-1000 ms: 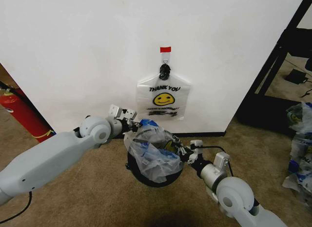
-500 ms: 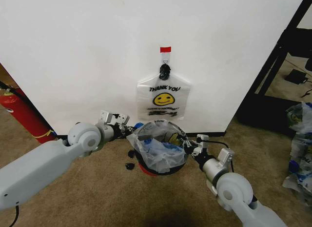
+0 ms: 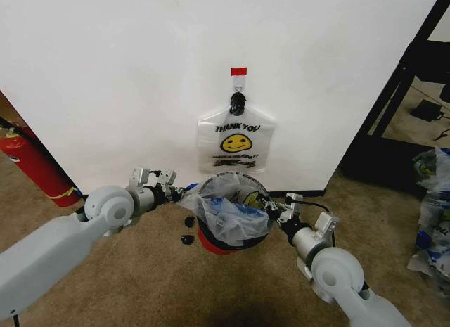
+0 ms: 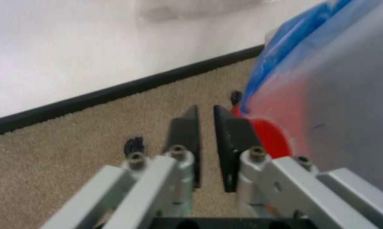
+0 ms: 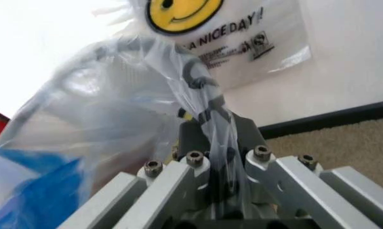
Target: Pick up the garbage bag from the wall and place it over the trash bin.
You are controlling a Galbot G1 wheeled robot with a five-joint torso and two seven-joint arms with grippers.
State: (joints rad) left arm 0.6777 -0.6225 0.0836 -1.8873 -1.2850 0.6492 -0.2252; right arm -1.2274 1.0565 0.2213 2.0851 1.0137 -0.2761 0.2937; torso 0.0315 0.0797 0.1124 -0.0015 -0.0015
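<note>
You face the wall [image 3: 126, 74], with the bin [image 3: 223, 241] on the floor [image 3: 140, 285] just before it, at the centre. The bag [image 3: 228, 218] lies in and over the bin. Your left tool [image 3: 184, 193] sits just left of the bin, beside the bag's edge. Your right tool [image 3: 271, 209] sits at the bin's right rim, with bag film between its fingers [image 5: 204, 138]. A second bag [image 3: 237, 140] hangs on the wall from a hook [image 3: 239, 75], above and behind the bin. An extinguisher [image 3: 31, 165] stands far left against the wall. A rack [image 3: 415, 81] stands to the right.
</note>
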